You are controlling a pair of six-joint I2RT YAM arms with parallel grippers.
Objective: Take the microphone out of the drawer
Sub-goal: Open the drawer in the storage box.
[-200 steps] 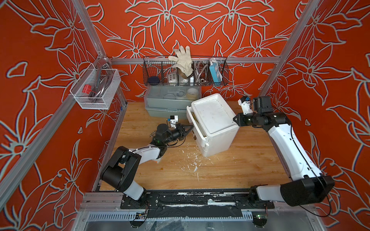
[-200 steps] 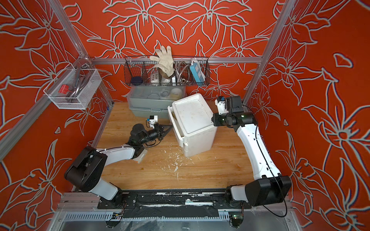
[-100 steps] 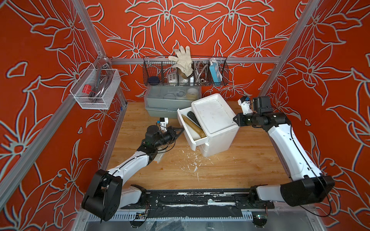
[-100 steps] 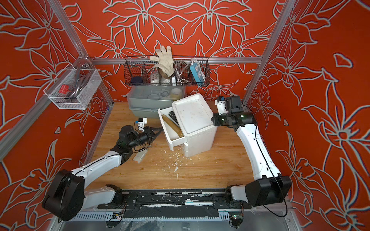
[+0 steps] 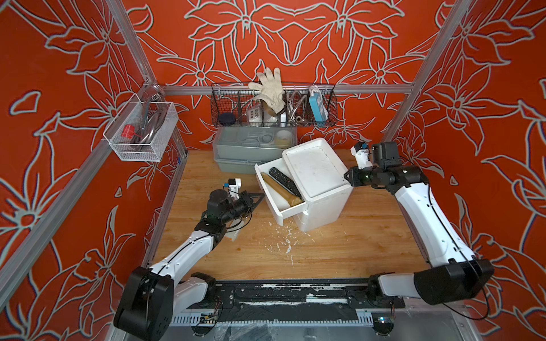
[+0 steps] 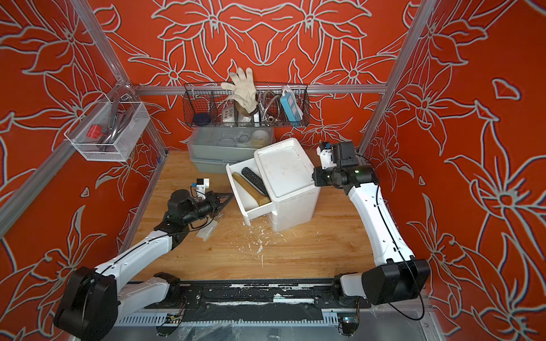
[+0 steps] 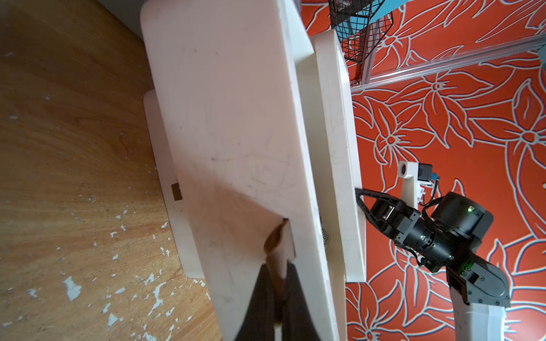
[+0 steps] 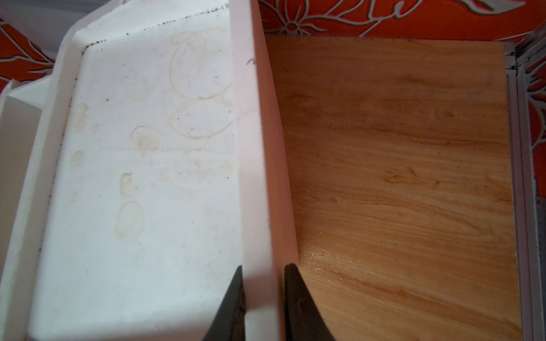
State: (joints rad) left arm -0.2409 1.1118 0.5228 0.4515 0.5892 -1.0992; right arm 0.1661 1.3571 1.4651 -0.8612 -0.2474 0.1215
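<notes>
Inside white drawer [image 5: 291,210], cylindrical gold microphone [image 5: 279,189]; left hand [image 5: 260,197] pinches drawer tab [image 7: 275,240]; right hand [image 5: 346,177] clamps cabinet [image 5: 313,171] rim.

The right gripper's [image 8: 263,285] black fingers [image 8: 232,307] pinch the stained white drawer unit's [image 8: 147,177] rim, wooden tabletop [image 8: 399,177] alongside

My 2 top views looked down from high, sharing the whole surface [image 5: 325,251]. Wrist cameras sat close to the white drawer unit [image 8: 147,177]: left facing its front, right its top.

A wooden table [image 5: 369,242] bears drawer unit [image 5: 325,209], bin [image 5: 236,161], flakes [image 5: 288,249].
</notes>
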